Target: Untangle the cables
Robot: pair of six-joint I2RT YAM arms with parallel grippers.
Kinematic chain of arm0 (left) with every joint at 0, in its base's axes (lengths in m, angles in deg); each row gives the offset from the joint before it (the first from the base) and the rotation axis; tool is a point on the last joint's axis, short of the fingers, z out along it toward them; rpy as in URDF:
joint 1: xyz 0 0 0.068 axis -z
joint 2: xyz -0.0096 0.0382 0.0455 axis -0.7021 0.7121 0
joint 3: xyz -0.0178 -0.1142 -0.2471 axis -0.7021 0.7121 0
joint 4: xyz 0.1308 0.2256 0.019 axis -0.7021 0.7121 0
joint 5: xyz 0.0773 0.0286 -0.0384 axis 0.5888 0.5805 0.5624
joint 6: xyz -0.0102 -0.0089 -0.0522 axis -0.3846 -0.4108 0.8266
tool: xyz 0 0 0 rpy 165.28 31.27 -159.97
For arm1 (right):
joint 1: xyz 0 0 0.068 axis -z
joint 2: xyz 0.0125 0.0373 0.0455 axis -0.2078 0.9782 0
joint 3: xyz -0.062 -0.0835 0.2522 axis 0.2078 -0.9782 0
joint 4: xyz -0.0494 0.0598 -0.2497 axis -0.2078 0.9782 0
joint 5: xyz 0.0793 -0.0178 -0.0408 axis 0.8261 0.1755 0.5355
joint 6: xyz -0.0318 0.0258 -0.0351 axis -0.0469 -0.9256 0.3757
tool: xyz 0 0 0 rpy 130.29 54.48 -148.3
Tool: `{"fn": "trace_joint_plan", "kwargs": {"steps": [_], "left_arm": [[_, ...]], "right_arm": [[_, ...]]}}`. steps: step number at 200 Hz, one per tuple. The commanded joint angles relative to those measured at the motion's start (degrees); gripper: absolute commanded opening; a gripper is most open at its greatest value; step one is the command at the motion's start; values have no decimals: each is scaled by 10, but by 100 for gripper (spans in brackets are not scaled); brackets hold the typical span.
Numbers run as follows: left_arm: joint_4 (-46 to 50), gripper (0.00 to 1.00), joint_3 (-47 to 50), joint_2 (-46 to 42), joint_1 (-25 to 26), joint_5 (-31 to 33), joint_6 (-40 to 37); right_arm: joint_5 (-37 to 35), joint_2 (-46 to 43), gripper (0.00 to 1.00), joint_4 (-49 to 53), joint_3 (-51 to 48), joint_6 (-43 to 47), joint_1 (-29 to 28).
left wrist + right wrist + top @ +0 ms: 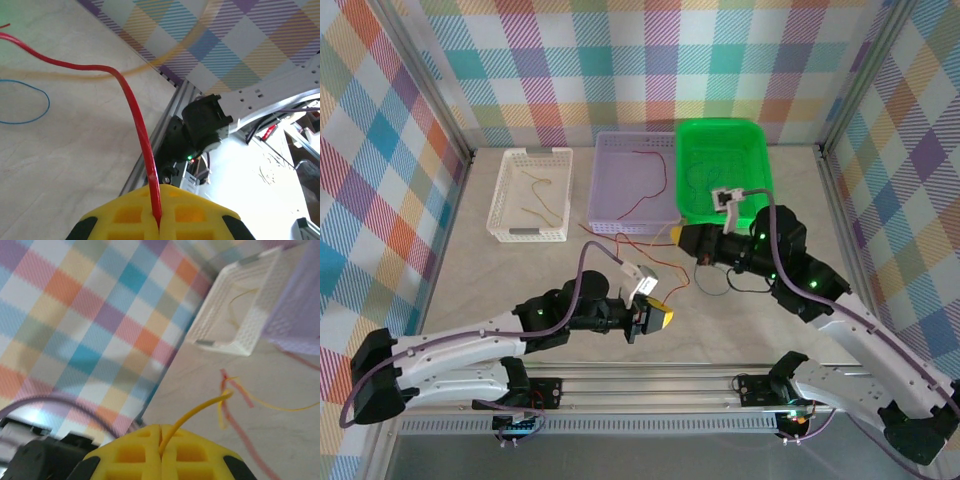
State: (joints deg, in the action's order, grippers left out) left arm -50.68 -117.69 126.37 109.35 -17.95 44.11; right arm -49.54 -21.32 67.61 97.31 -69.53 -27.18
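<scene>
— Left pincer (159,220) is squeezed shut on the red wire (134,112), which comes up out of the seam between its yellow pads (127,215). Why grab there?
— My guess: to get one strand by itself. That red wire arcs away over the table (75,165), clear of a blue wire (44,100) lying in a loose loop.
— And the right pincer (161,452)?
— Closed too, on a yellow wire (194,414). That strand seems to reach a small snarl (227,385) where yellow and red cross on the table, near the white basket (252,322).
— So each arm has one colour of the same knot?
— That's how I read it. From above, the two pincers sit apart, the right one just in front of the green basket (720,124), the left one nearer the arm bases. Pulling opposite ways should draw the strands free.
— And the baskets?
— Probably sorting bins: yellow wires lie in the white one, a red one in the purple basket (598,180). The risk is a thin wire slipping from the pads.
</scene>
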Motion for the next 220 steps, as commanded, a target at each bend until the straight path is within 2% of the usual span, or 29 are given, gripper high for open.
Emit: {"fn": "trace_joint_plan", "kwargs": {"steps": [1,24,44,79,121,144,164,207,220], "left_arm": [[61,0,-12,-32,5,-34,8],[114,0,-17,-73,5,-45,12],[173,0,-28,-124,5,-30,12],[317,0,-91,-216,5,34,-14],[448,0,-197,-256,4,117,-68],[498,0,-251,-259,4,159,-100],[516,0,-282,-261,4,192,-121],[512,0,-354,-244,4,251,-178],[513,0,-385,-236,4,261,-196]], "right_arm": [[-32,-13,0,32,3,-22,59],[-22,-11,0,59,-5,-33,137],[-15,-11,0,72,-22,-38,191],[-28,-24,0,100,-65,-45,278],[-22,-13,0,110,-120,-55,372],[-21,-3,0,109,-146,-52,400],[-54,4,0,121,-156,-37,403],[-127,24,0,148,-179,-17,410],[-126,31,0,155,-183,-17,423]]}}
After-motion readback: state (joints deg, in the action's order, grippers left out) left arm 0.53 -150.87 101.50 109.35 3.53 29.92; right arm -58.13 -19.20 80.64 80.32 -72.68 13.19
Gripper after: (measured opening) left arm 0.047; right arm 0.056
